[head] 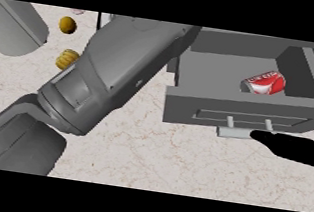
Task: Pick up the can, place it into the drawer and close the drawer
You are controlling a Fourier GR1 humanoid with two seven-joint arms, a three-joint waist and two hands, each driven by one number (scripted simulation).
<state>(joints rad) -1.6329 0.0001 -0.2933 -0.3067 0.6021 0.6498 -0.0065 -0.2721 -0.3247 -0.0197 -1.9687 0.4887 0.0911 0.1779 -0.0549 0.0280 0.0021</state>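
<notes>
1. can already lies in the open drawer; my right hand touches its handle, fingers straight.
2. left hand hidden — can't tell.
3. risk: my fingers slide off the handle, leaving the drawer ajar.

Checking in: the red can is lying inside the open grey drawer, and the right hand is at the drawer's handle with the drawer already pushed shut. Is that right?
Not quite. The can does lie inside the drawer, and the right hand is at the handle, but the head view shows the drawer still pulled open, not shut.
</notes>
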